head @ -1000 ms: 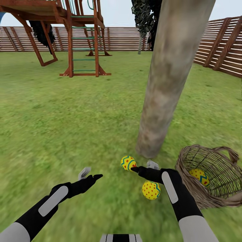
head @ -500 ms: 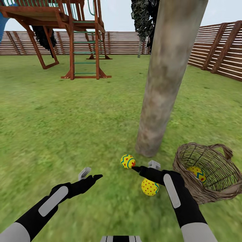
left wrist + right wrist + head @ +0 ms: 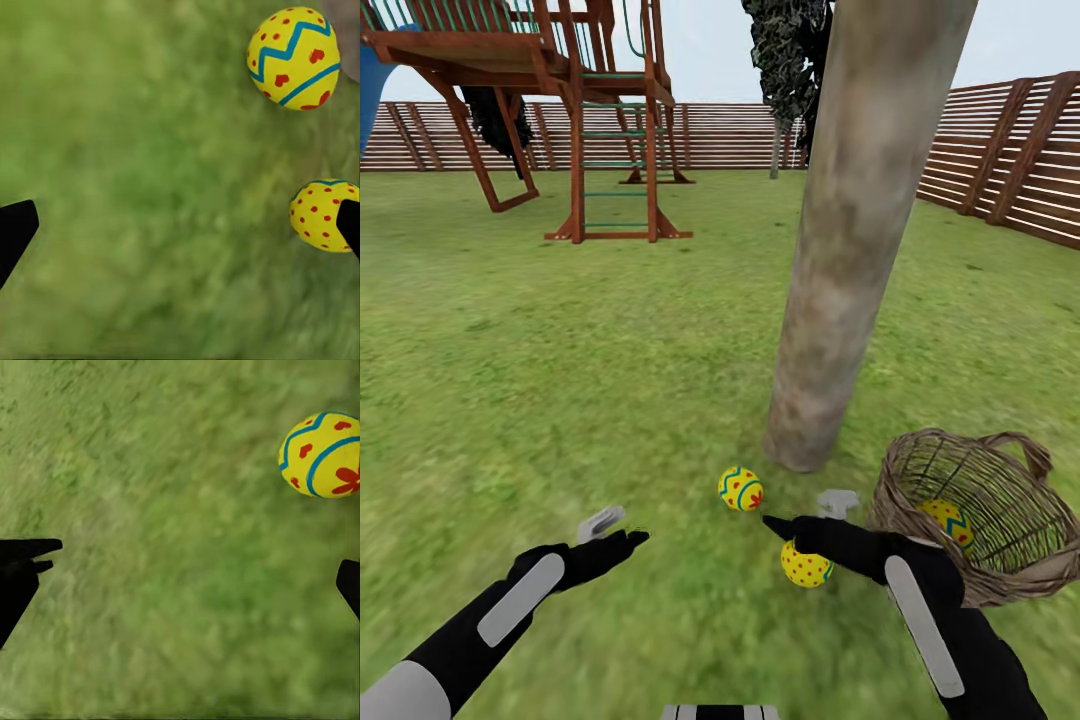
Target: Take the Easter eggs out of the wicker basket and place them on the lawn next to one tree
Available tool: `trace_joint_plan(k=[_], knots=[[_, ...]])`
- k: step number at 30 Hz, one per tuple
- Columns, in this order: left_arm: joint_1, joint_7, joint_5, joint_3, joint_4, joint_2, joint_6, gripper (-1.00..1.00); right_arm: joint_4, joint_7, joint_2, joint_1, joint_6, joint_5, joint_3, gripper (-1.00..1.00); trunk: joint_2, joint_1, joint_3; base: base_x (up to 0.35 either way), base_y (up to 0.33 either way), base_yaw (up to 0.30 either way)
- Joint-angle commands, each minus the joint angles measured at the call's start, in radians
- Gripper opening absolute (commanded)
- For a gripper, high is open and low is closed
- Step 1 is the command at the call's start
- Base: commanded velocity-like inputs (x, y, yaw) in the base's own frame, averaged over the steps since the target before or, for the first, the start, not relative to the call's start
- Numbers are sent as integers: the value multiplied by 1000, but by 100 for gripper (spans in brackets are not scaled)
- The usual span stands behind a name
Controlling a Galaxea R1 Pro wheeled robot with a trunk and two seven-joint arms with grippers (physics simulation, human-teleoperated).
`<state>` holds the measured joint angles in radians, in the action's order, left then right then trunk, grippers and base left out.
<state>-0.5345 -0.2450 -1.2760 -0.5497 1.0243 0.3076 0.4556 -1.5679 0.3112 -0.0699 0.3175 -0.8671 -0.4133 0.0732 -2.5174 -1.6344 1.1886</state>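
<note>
Two eggs on the lawn [image 3: 560, 380] by the tree [image 3: 840, 300].
Right gripper [image 3: 805, 512], spread wide and empty, hovers between egg [image 3: 741, 489] and egg [image 3: 805, 566]; third egg [image 3: 948, 520] in basket [image 3: 1000, 560].

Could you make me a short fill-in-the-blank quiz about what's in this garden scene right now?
1. The number of eggs lying on the grass by the tree trunk is ____.
2. One egg is inside the ____.
3. The right gripper has its fingers ____, holding nothing.
4. The ladder behind belongs to a wooden ____.

Missing words: two; basket; open; playset
</note>
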Motion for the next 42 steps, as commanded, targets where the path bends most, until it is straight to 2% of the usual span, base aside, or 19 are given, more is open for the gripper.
trace_joint_plan(k=[1, 2, 4, 8, 12, 15, 17, 18, 20, 24, 26, 27, 28, 31, 33, 35, 36, 39, 42], knots=[[-1, -66, -11, -3, 5, -1, 0, 100, -1, 62, -31, 0, -6, 3, 1, 100, 0, 0, 1, 0, 0, 2], [-1, -100, -11, -3, 10, -1, 0, 100, -1, 95, -54, 0, -10, 3, 2, 100, 0, 0, 1, 0, 0, 1], [-1, -125, -11, -3, 15, -2, 0, 100, -1, 116, -78, 0, -12, 2, 1, 100, 0, 0, 1, 0, 0, 0], [-1, -135, -11, -3, 17, -2, -1, 100, 2, 99, -96, 0, -6, 6, 6, 100, 0, 0, 1, 0, 0, 0], [-1, -137, -11, -3, 17, -3, -3, 100, 11, 92, -130, 0, -3, 7, 9, 100, 0, 0, 1, 0, 0, 0], [-1, -137, -11, -6, 17, -4, -5, 100, 11, 72, -118, 0, 3, 17, 14, 100, 0, 0, 1, 0, 0, 0], [-1, -137, -11, -8, 17, -4, -6, 100, 1, -13, -82, 2, 13, 25, 16, 100, 0, 0, 1, 0, 0, 0], [-1, -138, -11, -8, 17, -4, -6, 100, -3, -117, -57, 9, 46, 29, 16, 100, 0, 0, 1, -82, -54, 0], [-1, -139, -10, -8, 17, -4, -6, 100, -5, -235, -44, 54, 77, 31, 15, 100, 0, 0, 1, -187, -150, 0], [-1, -141, -10, -7, 17, -3, -7, 100, -6, -365, -42, 165, 80, 53, 2, 100, 0, 0, 1, -236, -217, 0], [-1, -141, -9, -7, 17, -3, -9, 100, -5, -438, -38, 216, 54, 74, -2, 100, 0, 0, 1, -176, -285, 0], [-1, -140, -9, -8, 17, -3, -9, 100, -5, -455, -36, 241, 28, 88, -1, 100, 0, 0, 1, -91, -317, 0], [-1, -140, -9, -10, 17, -4, -9, 100, -3, -466, -36, 269, 6, 120, 0, 100, 0, 0, 1, -30, -334, 0], [-1, -141, -7, -9, 17, -3, -11, 100, 4, -473, -40, 294, -6, 181, -13, 100, 0, 0, 1, -8, -344, 0], [-1, -141, -7, -5, 17, -2, -11, 100, 15, -474, -44, 312, -22, 210, -58, 100, 0, 0, 1, -2, -347, 0], [-1, -140, -6, -1, 17, -2, -11, 100, 38, -473, -49, 317, -48, 222, -81, 100, 0, 0, 1, -1, -347, 0], [-1, -142, -3, 0, 17, -2, -11, 100, 68, -473, -67, 318, -64, 243, -89, 100, 0, 0, 1, 0, -348, 0], [-1, -145, 1, 2, 17, -1, -11, 100, 135, -472, -83, 319, -70, 272, -92, 100, 0, 0, 1, 0, -348, 0], [-1, -146, 1, 2, 20, 0, -11, 100, 295, -471, -111, 344, -72, 283, -92, 100, 0, 0, 1, 0, -322, 0]])
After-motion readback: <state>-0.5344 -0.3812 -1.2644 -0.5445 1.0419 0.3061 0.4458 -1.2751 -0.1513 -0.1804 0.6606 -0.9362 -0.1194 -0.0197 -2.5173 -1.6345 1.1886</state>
